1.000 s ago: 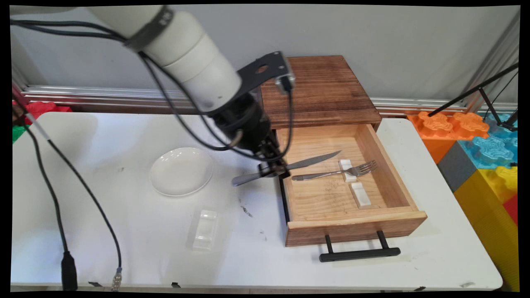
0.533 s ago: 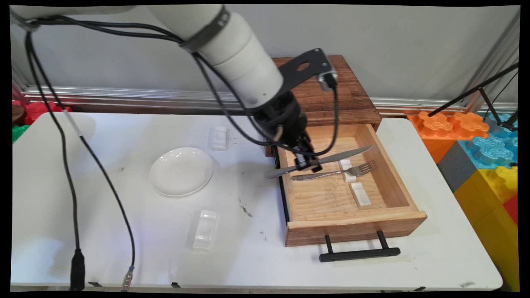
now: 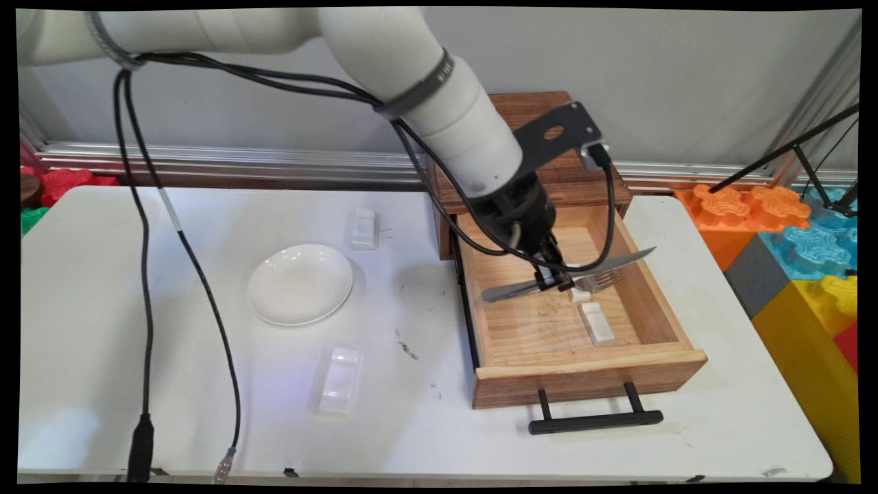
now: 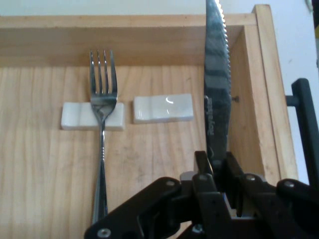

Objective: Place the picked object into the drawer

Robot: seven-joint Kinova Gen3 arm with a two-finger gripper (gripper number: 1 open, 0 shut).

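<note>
Right under the claw (image 3: 554,280) is the open wooden drawer (image 3: 658,302), and we've got the claw clenched on a steel knife (image 3: 617,261), held flat and level above the drawer floor. In the hand view the serrated blade runs straight out ahead of the claw, close along one side wall of the drawer.

Just beside the knife, down on the drawer floor, lies a fork (image 4: 102,129) with its neck propped on a small white rest (image 4: 75,115). A second rest (image 4: 163,108) sits bare between the fork and the blade, below the knife rather than touching it, as far as we can tell.

Handling-wise, we reckon the knife is stiff and fairly light, but smooth polished metal, so slippery in a two-finger pinch. We're gripping it around the middle, where blade meets handle, which looks like a decent balance point. Further out either way and it would probably tip or swivel. It won't break, but the rests look like ceramic and could chip or get knocked.

Well off to the claw's back side, out on the white counter (image 3: 206,384), we have a white plate (image 3: 300,283) and two more rests, one beyond the plate (image 3: 363,228) and one nearer the front edge (image 3: 340,379).
</note>
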